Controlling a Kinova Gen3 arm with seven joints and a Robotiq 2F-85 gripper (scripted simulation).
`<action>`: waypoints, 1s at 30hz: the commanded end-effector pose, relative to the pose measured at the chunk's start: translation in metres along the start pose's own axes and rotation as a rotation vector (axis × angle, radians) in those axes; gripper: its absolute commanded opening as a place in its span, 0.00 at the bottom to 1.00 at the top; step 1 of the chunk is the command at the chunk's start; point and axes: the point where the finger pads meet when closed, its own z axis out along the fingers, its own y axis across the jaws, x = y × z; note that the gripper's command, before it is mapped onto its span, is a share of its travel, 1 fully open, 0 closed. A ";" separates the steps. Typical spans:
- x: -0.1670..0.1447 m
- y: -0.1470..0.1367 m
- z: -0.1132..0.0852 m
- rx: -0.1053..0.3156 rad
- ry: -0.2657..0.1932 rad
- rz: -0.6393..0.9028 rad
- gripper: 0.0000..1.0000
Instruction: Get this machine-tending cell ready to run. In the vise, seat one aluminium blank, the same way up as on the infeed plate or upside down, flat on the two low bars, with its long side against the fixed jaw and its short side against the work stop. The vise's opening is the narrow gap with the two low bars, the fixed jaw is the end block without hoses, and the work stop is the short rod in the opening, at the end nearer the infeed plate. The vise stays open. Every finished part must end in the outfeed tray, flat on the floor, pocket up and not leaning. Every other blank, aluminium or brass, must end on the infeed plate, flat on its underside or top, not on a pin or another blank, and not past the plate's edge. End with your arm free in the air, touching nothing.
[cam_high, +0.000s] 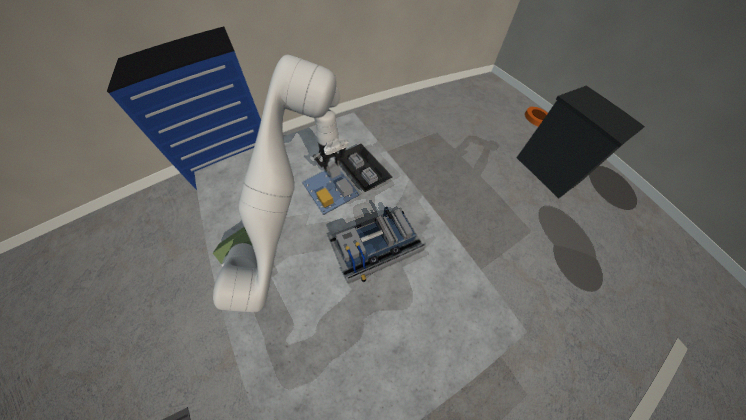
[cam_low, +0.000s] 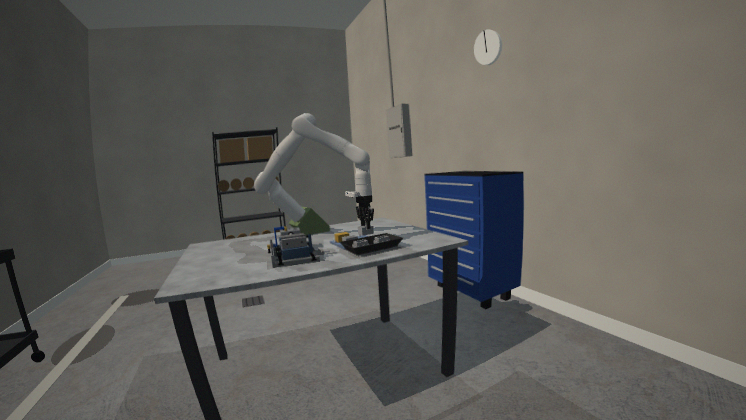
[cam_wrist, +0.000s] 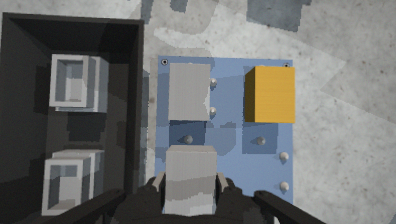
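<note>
Wrist view, left to right: 2 pale grey finished parts with square pockets (cam_wrist: 74, 81) are lying pocket up in the black rectangular outfeed tray (cam_wrist: 131, 90). Just beside it, on the light blue infeed plate (cam_wrist: 227, 127), a flat grey aluminium blank (cam_wrist: 189, 91) is resting against small pins. Below it, the dark hand (cam_wrist: 190, 189) is pinching a second grey aluminium blank (cam_wrist: 190, 175) above the plate. Farther right, a yellow brass block (cam_wrist: 270, 94) is sitting on the plate, on the mottled grey desk (cam_wrist: 345, 125).
</note>
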 end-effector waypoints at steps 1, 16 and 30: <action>-0.003 -0.004 -0.020 0.014 -0.013 0.002 0.00; -0.002 -0.003 -0.073 0.014 -0.013 0.002 0.00; -0.002 -0.003 -0.084 0.014 -0.013 0.002 0.00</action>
